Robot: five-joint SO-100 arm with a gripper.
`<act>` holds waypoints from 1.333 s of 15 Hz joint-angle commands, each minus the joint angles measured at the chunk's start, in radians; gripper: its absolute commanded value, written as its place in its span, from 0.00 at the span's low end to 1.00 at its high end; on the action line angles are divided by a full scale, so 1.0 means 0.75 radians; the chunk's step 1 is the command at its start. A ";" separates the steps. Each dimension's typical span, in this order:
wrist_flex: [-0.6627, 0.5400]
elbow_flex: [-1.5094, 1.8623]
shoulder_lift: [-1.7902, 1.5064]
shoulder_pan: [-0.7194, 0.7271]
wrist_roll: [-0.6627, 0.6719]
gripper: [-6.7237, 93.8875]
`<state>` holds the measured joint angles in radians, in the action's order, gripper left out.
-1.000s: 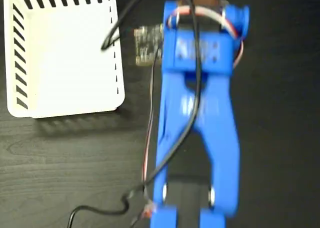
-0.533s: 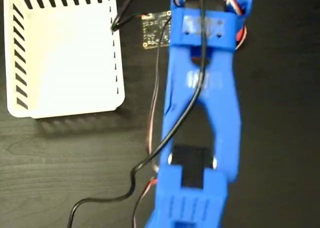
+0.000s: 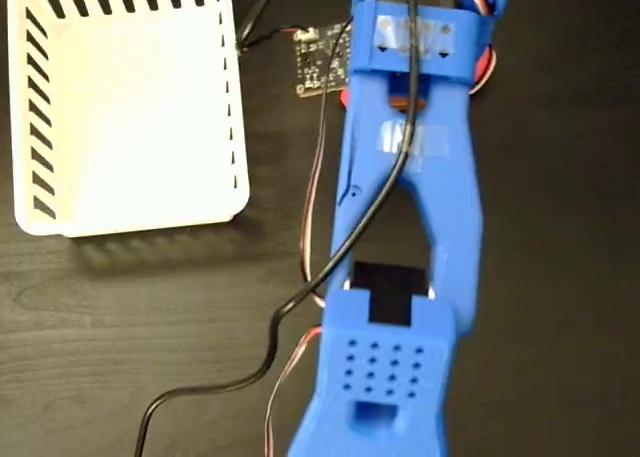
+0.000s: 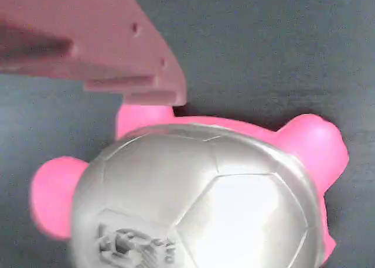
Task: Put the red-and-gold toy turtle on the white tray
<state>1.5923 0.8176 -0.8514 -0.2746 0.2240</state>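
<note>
The red-and-gold toy turtle (image 4: 199, 203) fills the wrist view: a shiny domed shell with a dark code mark at the lower left, pink legs sticking out at the sides. It rests on the dark table. One gripper finger (image 4: 117, 51) reaches in from the upper left, its tip right at the turtle's far edge without pressing on the shell. No second finger shows. In the fixed view the blue arm (image 3: 410, 207) stretches up the picture and covers the gripper and the turtle. The white tray (image 3: 40, 127) stands empty at the upper left, well left of the arm.
Black and red cables (image 3: 300, 307) trail from the arm across the dark wooden table (image 3: 120, 317). A small circuit board (image 3: 320, 62) sits on the arm's wrist, close to the tray's right wall.
The arm has reached further toward the top of the fixed view. Its wrist and circuit board shifted up and right, and the perforated lower link came into the picture.
</note>
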 commanded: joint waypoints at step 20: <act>0.039 -0.415 0.264 -0.049 -0.072 0.39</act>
<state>1.6183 0.5599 -0.6029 -0.2961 0.1749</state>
